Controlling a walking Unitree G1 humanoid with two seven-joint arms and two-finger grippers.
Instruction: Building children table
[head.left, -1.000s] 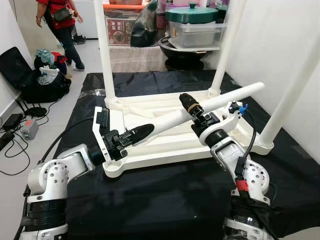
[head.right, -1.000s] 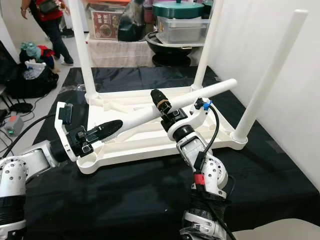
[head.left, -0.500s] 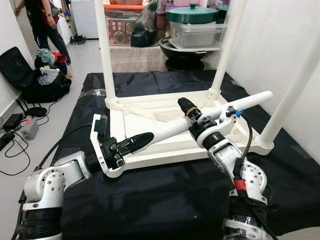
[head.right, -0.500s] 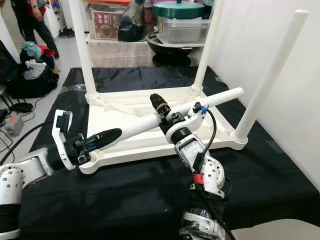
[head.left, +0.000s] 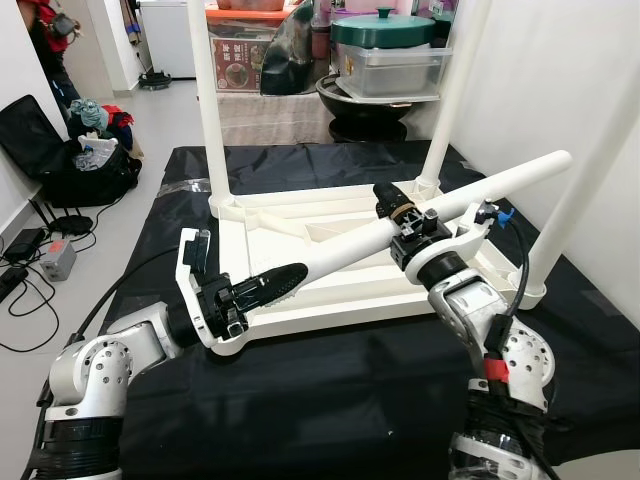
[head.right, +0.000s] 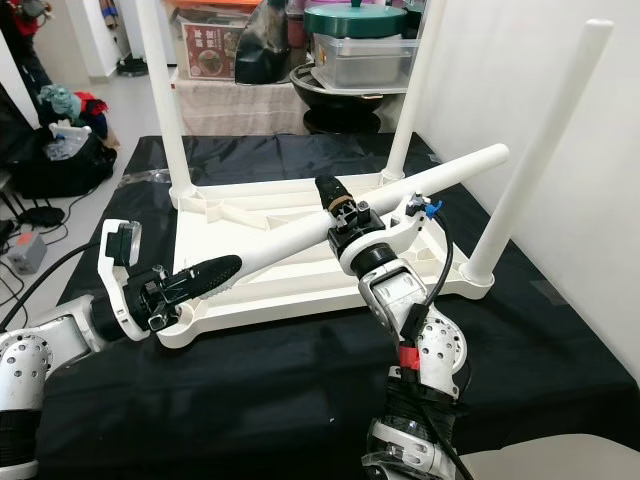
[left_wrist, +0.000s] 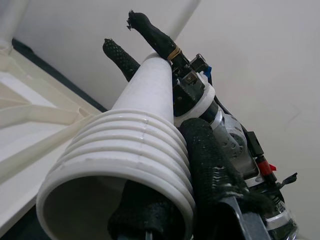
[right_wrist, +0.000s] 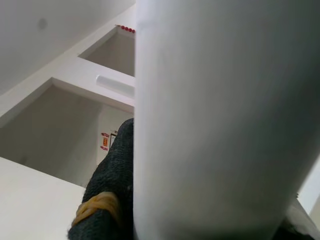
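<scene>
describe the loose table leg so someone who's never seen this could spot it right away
On the black-covered table top lies an upturned white plastic children's table with three legs standing upright from its corners. The loose white plastic leg slants across it, its ribbed end held by the left claw near the front left corner socket and its middle by the right claw. It is the one leg tilted rather than upright.

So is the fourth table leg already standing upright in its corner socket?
No, the loose leg lies tilted across the upturned tabletop, held by the left hand at its threaded end and the right hand mid-shaft.
</scene>
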